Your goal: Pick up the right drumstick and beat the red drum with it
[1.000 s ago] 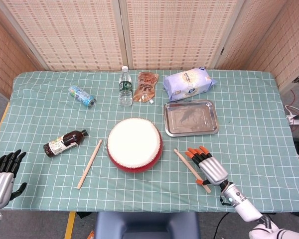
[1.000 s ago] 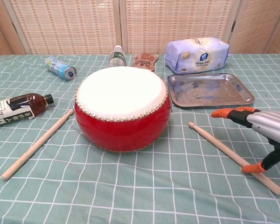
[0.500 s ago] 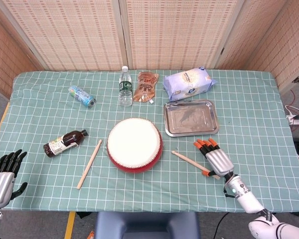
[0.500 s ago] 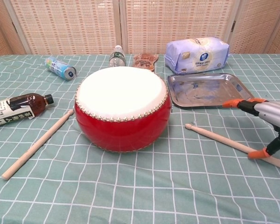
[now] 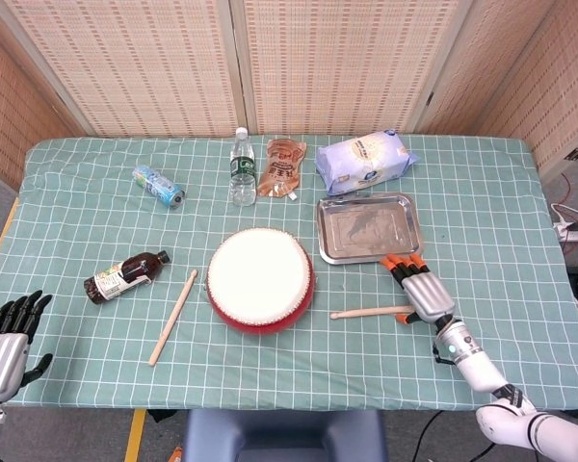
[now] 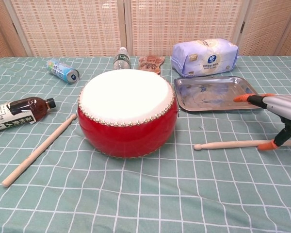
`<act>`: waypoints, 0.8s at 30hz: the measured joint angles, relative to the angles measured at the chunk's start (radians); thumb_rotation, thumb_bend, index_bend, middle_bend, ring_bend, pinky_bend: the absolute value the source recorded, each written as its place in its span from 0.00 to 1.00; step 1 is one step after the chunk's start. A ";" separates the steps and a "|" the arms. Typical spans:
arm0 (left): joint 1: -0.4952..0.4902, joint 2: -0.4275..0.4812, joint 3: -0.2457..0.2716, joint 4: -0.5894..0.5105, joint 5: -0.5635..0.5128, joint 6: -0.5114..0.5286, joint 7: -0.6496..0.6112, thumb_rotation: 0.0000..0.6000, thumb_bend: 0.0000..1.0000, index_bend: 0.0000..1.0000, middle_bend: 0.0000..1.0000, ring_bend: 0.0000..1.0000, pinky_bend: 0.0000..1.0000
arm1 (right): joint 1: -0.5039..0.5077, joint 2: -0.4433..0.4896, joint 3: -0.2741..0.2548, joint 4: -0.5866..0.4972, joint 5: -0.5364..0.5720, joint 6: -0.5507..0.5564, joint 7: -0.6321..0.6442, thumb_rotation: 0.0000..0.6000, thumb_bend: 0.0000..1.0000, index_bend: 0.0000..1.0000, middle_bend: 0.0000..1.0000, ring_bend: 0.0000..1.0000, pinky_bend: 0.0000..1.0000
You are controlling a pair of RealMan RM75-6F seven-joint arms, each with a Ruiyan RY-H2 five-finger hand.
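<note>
Right drumstick (image 5: 371, 312): a thin, pale wooden stick with a small round tip. It lies flat on the green checked cloth (image 5: 96, 212), just right of the drum, tip toward the drum.
Red drum (image 5: 260, 279): round, with red sides and a white top (little studs run around the rim).
Right hand (image 5: 416, 288): over the stick's thick end, fingers stretched out toward the tray (image 5: 369, 229), thumb touching the stick. It is not wrapped around it.
Left hand (image 5: 8, 332): by the table's near left edge, fingers spread, holding nothing.

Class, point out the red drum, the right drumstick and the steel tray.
red drum (image 6: 128, 131): chest view, red side wall.
right drumstick (image 6: 228, 144): chest view, mid shaft.
steel tray (image 5: 369, 256): head view, near rim.
</note>
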 measured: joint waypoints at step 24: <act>0.010 0.000 0.006 0.020 0.007 0.010 -0.025 1.00 0.24 0.00 0.00 0.00 0.00 | 0.079 -0.044 -0.035 -0.064 -0.041 -0.034 -0.030 1.00 0.34 0.41 0.01 0.00 0.00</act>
